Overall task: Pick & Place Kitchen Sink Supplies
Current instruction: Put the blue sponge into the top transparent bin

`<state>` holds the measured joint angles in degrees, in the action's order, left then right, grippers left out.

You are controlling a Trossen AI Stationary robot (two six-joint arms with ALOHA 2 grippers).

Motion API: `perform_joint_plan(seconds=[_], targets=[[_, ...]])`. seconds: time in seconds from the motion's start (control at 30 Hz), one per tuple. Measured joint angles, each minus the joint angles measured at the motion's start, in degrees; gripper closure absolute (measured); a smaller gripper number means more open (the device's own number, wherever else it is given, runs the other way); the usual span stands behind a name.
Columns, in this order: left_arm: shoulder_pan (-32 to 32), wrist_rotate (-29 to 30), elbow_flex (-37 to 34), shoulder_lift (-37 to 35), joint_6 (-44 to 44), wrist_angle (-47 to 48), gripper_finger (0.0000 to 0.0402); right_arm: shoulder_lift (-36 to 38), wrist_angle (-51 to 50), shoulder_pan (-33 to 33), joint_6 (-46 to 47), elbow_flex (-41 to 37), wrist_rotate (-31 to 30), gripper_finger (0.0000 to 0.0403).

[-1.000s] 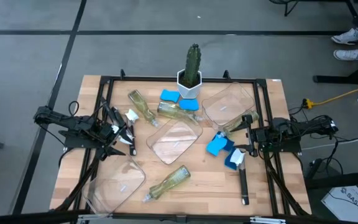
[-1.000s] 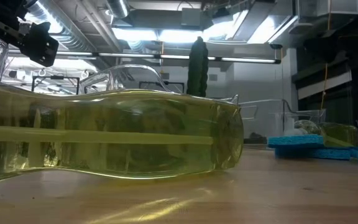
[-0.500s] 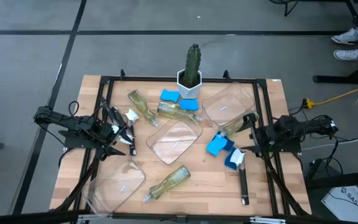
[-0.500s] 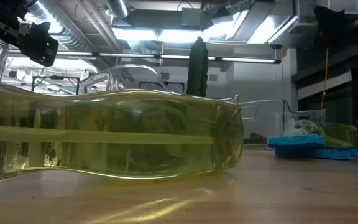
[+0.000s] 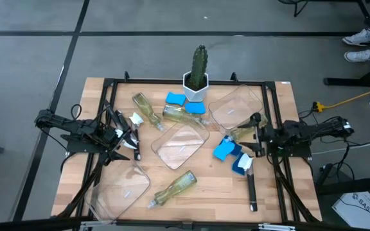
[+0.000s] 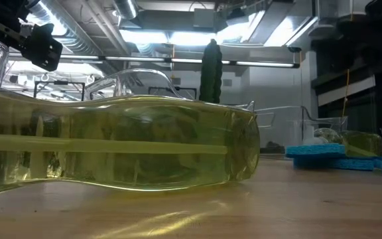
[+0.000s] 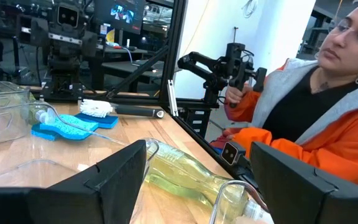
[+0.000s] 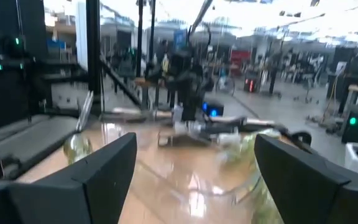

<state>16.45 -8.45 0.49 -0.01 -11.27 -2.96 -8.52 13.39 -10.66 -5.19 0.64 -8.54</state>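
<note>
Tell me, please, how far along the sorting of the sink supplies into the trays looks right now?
Nothing looks done: the three clear trays appear to hold nothing. Nothing is in hand; the left gripper and right gripper are both open and empty. Left to move: bottles, blue sponges and brushes, all lying on the table.

Bright overhead light (right wrist view blurred).
</note>
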Motion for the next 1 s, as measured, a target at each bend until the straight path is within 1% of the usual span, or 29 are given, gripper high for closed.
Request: perform_joint_plan(seconds=[0.2,0.33,0.5,0.67,0.77,1.0], targets=[[0.00,0.00,0.00,0.00,0.00,0.00,0.0121,-8.39,0.05,-0.47,0.00,0.00,0.42,0.0081],[0.00,0.00,0.00,0.00,0.00,0.00,0.0121,-14.34,0.70,-2.84,0.00,0.45,0.57,0.0081],[0.00,0.00,0.00,0.00,0.00,-0.02,0.0121,-22.67,-0.10,-6.36,-1.74,4.23,-0.37,0.0081],[0.00,0.00,0.00,0.00,0.00,0.00,0.0121,-31.78,-6.50,-8.81,-3.99,9.49,-4.19,0.0081],[0.00,0.00,0.00,0.00,0.00,-0.01,0.0121,-36.99,-9.59,-9.51,-4.60,11.89,-5.33,0.0081],[0.00,0.00,0.00,0.00,0.00,0.00,0.0121,-46.58,-9.94,-9.49,-7.79,14.36,-5.42,0.0081]])
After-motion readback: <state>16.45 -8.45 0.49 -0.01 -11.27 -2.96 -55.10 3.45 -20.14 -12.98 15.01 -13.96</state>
